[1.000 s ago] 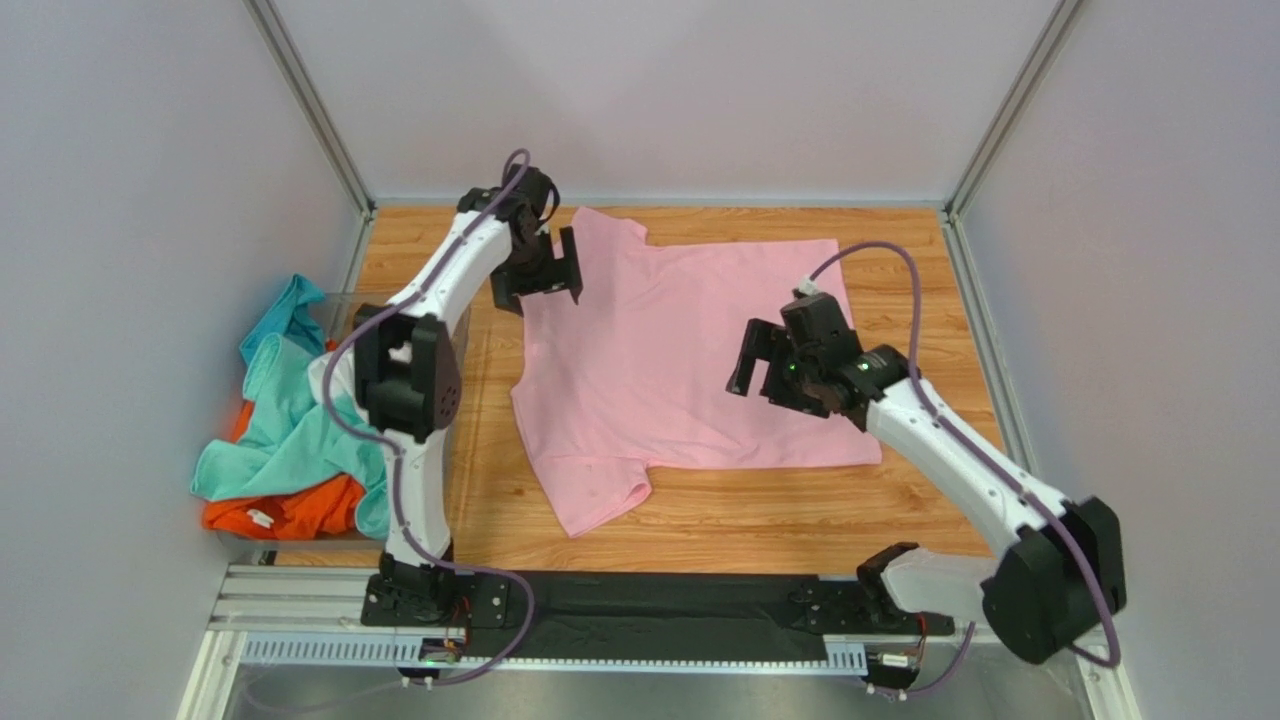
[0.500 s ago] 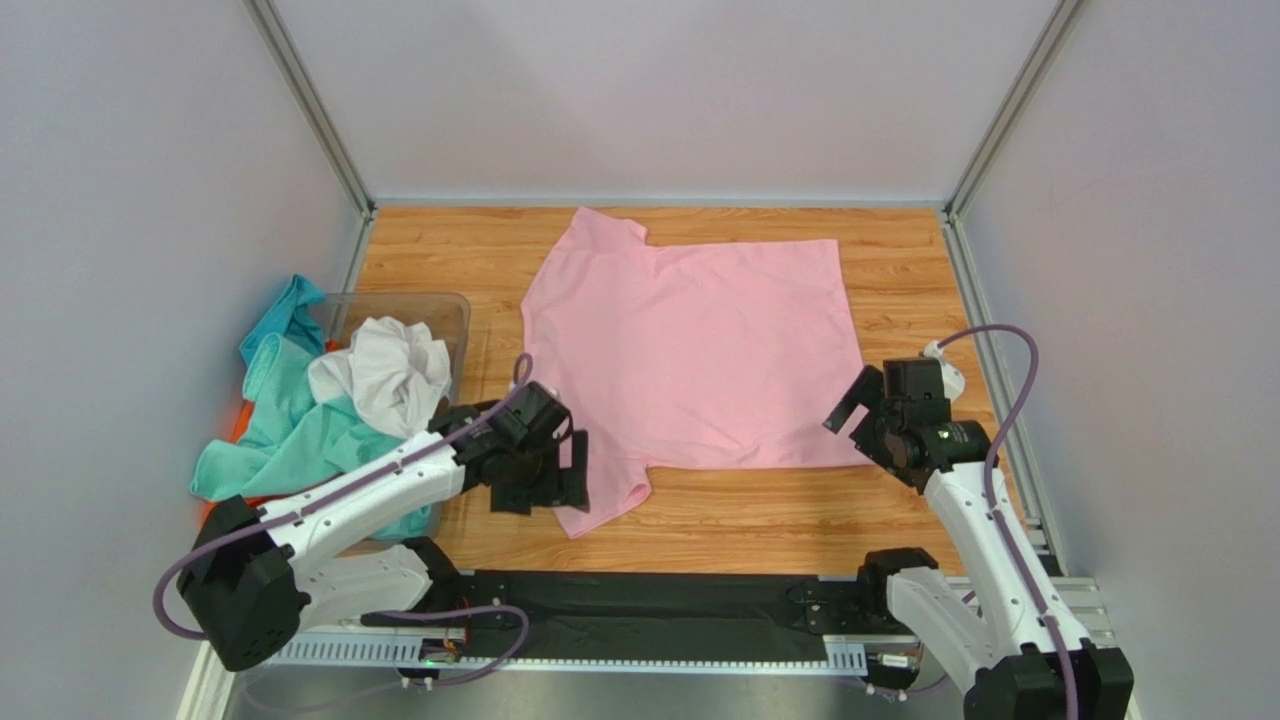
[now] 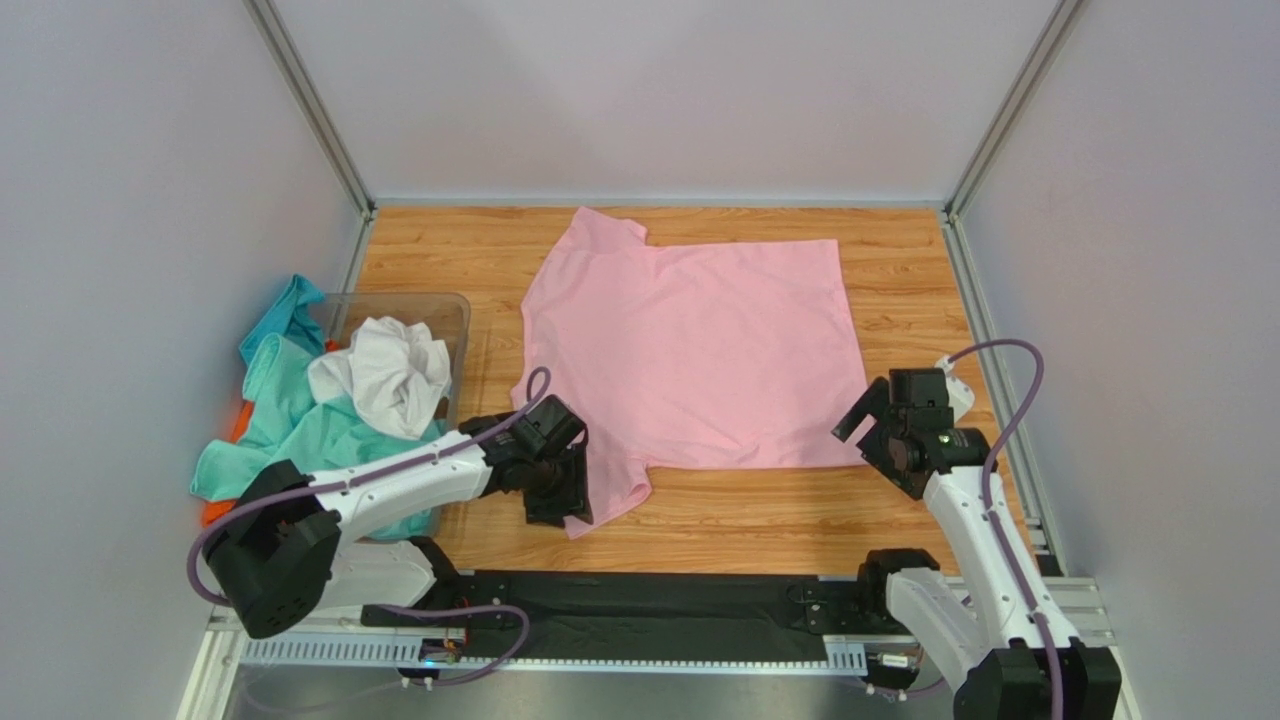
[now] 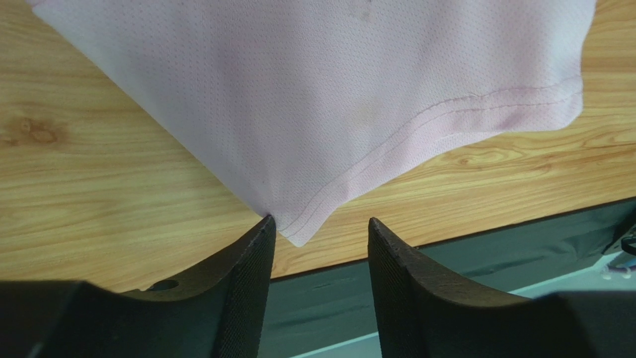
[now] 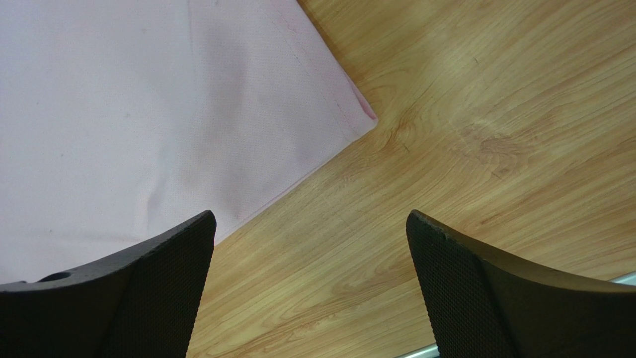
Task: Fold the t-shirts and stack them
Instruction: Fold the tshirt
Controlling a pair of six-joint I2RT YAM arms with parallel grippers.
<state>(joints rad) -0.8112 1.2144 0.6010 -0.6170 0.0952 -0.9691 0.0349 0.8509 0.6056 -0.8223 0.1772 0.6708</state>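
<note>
On the wooden table (image 3: 902,255) one pink t-shirt (image 3: 691,345) lies spread flat at the frame's centre, unfolded, so the first fold looks to be only starting. At the left edge four more are heaped: one blue t-shirt, one teal t-shirt (image 3: 293,428), one white t-shirt (image 3: 388,375) and one orange t-shirt (image 3: 286,513), in one clear bin (image 3: 436,308). Of the two grippers, the left gripper (image 3: 568,498) has fingers parted around the lower-left sleeve tip and must pinch it. The right gripper (image 3: 872,443), spread wide and grasping nothing beside the lower-right hem corner, must first reach the cloth.
</note>
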